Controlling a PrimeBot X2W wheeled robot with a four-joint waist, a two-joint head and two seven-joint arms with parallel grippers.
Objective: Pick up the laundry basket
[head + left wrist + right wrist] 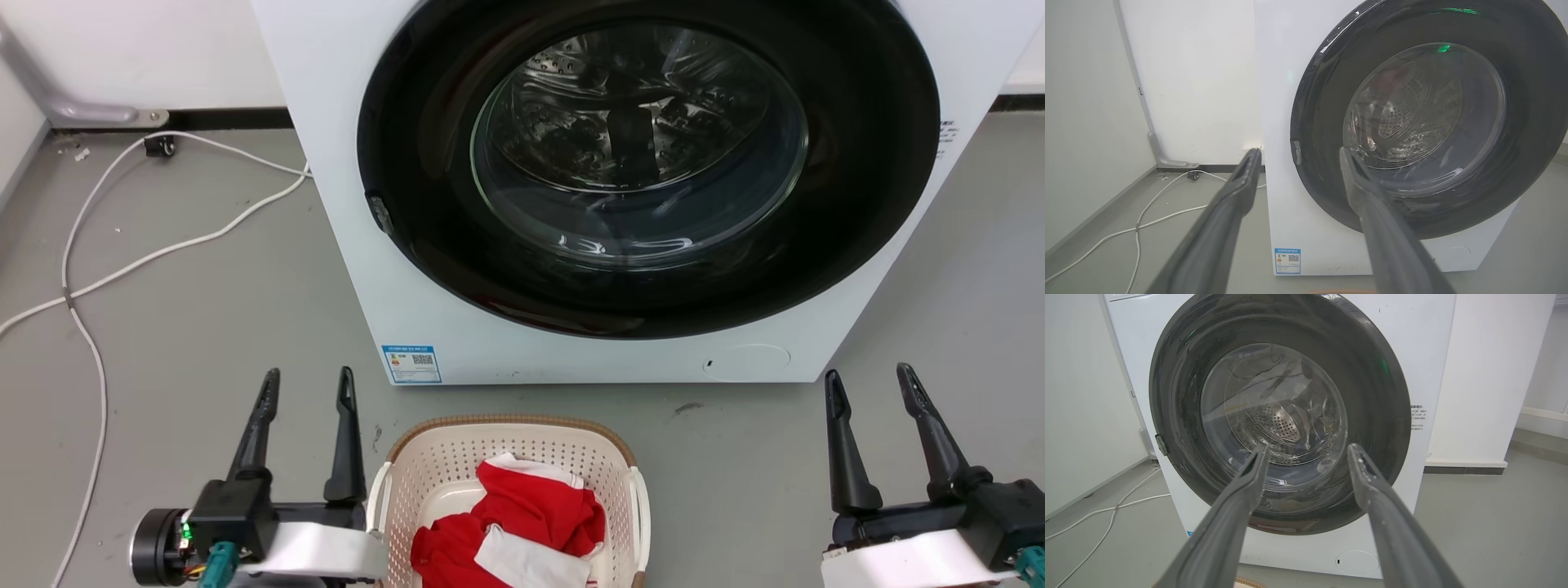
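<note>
Left tool, right tool gape empty, seemingly off laundry basket.

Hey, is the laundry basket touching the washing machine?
Apart. The head view shows a strip of bare grey floor between the laundry basket rim and the washing machine base.

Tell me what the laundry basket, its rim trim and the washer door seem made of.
Laundry basket: likely moulded plastic, cream and matte, with even rows of holes in its walls. Rim trim: brown woven-look band, perhaps plastic imitating wicker; hard to tell. Washer door: glossy dark ring, probably plastic, around a clear, reflective bowl, seemingly glass.
</note>
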